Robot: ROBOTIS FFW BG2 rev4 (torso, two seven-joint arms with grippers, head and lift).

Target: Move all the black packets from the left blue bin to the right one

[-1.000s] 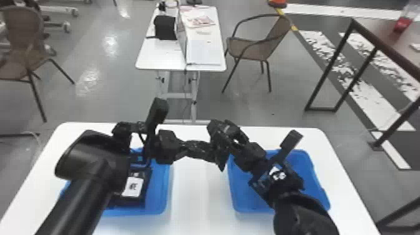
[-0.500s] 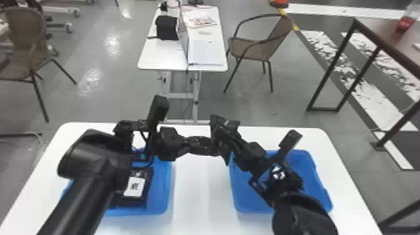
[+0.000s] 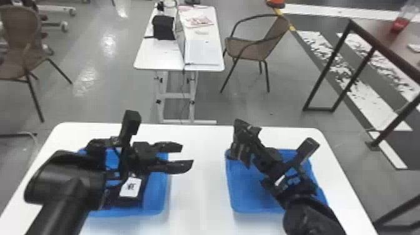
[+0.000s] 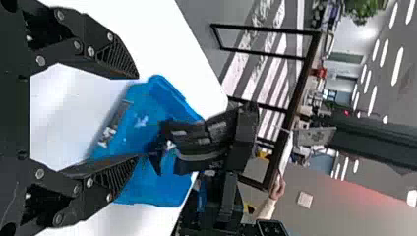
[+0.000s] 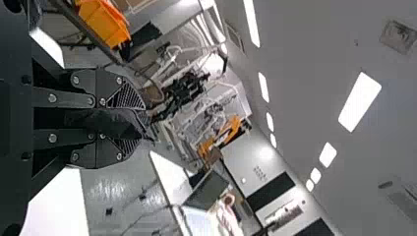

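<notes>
Since the earlier frames, where our two hands were meeting over the middle of the table, our left fingers have been parting and our right arm has been drawing away towards its own side, taking the packet [image 5: 103, 123] with it. Now our right gripper [image 5: 138, 124] is clenching that packet between its two fingers, while our left gripper [image 3: 187, 155] is standing spread, with nothing between its tips.

The packet is lying in line with the right fingers, its long axis seeming to run along them and a little past the tips. Our right hand is the nearer to the right bin [image 3: 232, 187] and is hovering about its far left corner, as the head view is showing it. So the coming move is probably calling for letting go of the packet almost at once, from this height.

Farther out, beneath our left arm, a second packet [image 3: 142, 190] is waiting in the left bin [image 3: 159, 200]. It is carrying a white label [image 3: 130, 187] with dark marks we aren't managing to read.
</notes>
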